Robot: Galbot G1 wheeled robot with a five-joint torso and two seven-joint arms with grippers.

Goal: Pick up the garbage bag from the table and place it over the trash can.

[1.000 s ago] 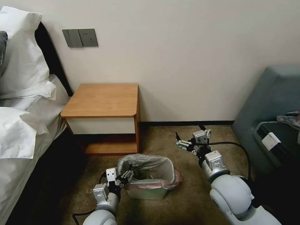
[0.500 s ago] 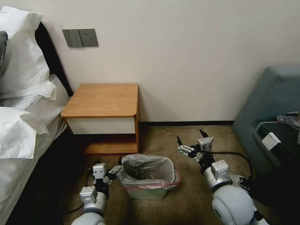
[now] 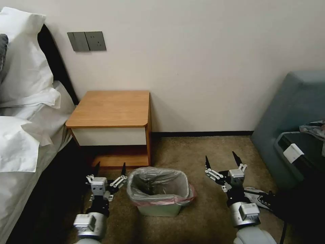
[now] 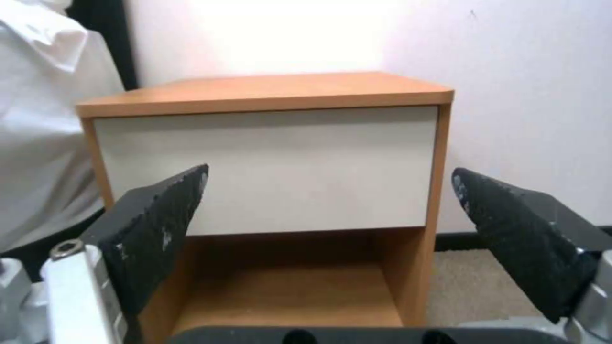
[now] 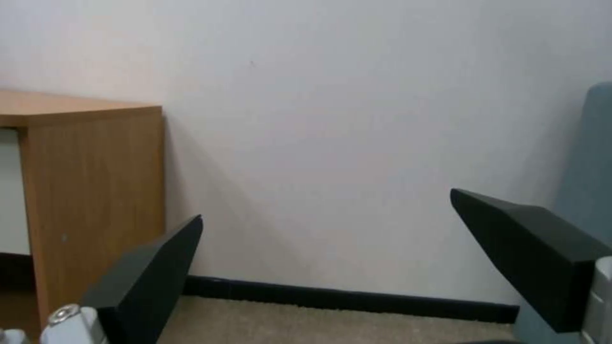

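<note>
Lining the trash can [image 3: 159,208], the garbage bag [image 3: 159,184] is stretched over the rolled rim, its grey plastic crinkled inside the opening and its pink-red edge folded down over the outside, bulging out at the can's 3 o'clock side. The can stands on the brown carpet [image 3: 203,152], just in front of the surface [image 3: 111,108], whose wooden top is bare and whose white drawer front faces the robot above a lower shelf.

At the can's 9 o'clock, the left pincer [image 3: 110,166] hangs low, just beside the bag's rim but apart from it, fingers spread wide and holding nothing; in the left wrist view [image 4: 328,191] the two dark fingers frame the drawer front. At the can's 3 o'clock, well apart from it, the right pincer [image 3: 222,161] sits low over the carpet, likewise spread wide and empty; the right wrist view [image 5: 325,224] looks between its fingers at the wall [image 5: 357,143] and the dark baseboard.

Farther out, a bed with white pillows [image 3: 23,67] lies at 9 o'clock and a grey-blue armchair [image 3: 294,108] at 3 o'clock.
</note>
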